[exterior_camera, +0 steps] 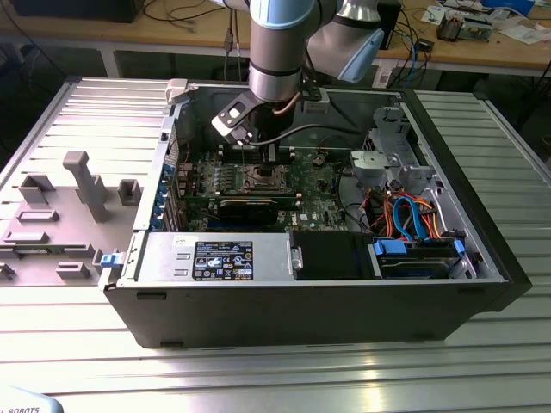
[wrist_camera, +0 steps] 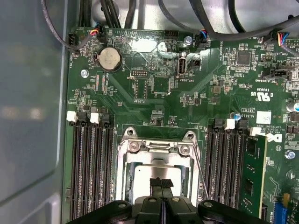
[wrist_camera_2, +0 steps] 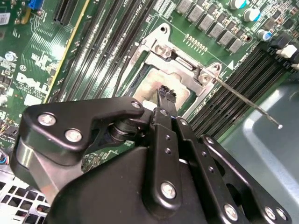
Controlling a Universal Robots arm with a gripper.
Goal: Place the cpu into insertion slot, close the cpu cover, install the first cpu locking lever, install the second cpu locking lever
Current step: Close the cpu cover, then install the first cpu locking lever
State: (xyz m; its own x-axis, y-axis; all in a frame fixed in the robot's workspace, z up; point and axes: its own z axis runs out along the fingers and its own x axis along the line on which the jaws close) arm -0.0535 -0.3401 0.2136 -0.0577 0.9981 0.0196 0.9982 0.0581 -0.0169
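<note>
Inside an open computer case (exterior_camera: 344, 310) on the ribbed metal desk (exterior_camera: 86, 344), the robot arm's hand (wrist_camera: 161, 183) hangs just above the insertion slot (exterior_camera: 261, 179), between the banks of memory slots (wrist_camera: 91, 172). Its two fingers are pressed together, with nothing visible between them. The cpu (wrist_camera: 142, 175) lies flat in the slot, its silvery top showing through the window of the cpu cover (wrist_camera: 122, 173), which appears to lie down around it. A thin wire locking lever (wrist_camera_2: 245, 99) juts free beside the socket, apparently unlatched. The chip looks light, stiff and easily damaged, best touched only at its edges. The cover looks like thin, springy sheet metal, and the lever would likely be easiest to work from its free end.
</note>
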